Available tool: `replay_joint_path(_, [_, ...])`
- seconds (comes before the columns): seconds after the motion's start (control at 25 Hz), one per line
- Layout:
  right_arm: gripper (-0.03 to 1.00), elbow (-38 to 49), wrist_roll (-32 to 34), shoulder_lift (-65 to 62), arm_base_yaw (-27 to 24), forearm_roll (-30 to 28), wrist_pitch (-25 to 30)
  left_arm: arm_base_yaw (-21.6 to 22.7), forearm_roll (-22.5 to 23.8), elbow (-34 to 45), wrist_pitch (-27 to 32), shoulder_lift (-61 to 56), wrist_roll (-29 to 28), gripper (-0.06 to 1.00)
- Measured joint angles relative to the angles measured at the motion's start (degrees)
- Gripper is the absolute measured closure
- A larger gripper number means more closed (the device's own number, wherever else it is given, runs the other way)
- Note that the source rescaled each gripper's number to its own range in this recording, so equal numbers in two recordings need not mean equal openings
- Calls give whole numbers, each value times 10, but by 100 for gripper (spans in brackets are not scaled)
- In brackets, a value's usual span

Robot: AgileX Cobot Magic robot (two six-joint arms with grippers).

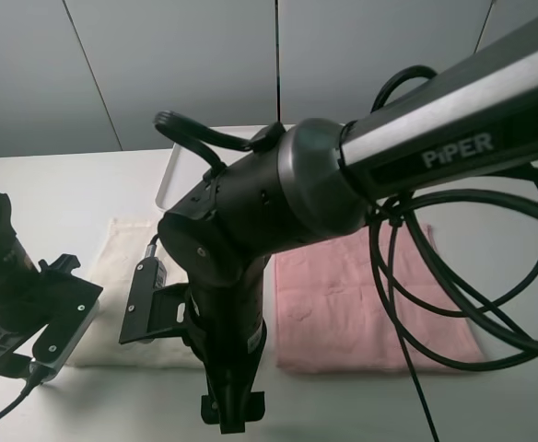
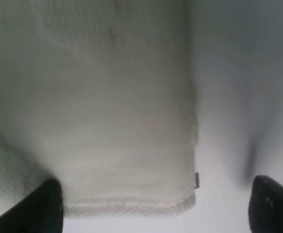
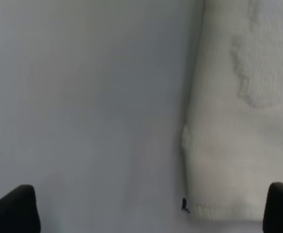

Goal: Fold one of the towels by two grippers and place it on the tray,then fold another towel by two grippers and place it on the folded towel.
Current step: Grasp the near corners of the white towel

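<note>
A corner of the cream towel sits inside the left gripper (spread wide).

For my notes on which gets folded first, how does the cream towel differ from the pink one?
The cream towel is off-white and lies left in the high view; the pink towel lies right. The left gripper and right gripper, both open, hover over the cream towel's corners; neither is over the pink towel. Both towels lie flat on the table.
</note>
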Motion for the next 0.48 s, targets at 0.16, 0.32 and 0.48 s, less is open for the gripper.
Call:
replay_joint_path(0.16, [-3, -2, 2, 21, 4, -20, -5, 0, 0, 0, 0, 0, 0, -5])
replay_joint_path(0.32, [-3, -3, 2, 29, 4, -27, -16, 0, 0, 0, 0, 0, 0, -5])
replay_joint_path(0.48, [-1, -3, 3, 31, 4, -27, -26, 0, 0, -1, 0, 0, 0, -5])
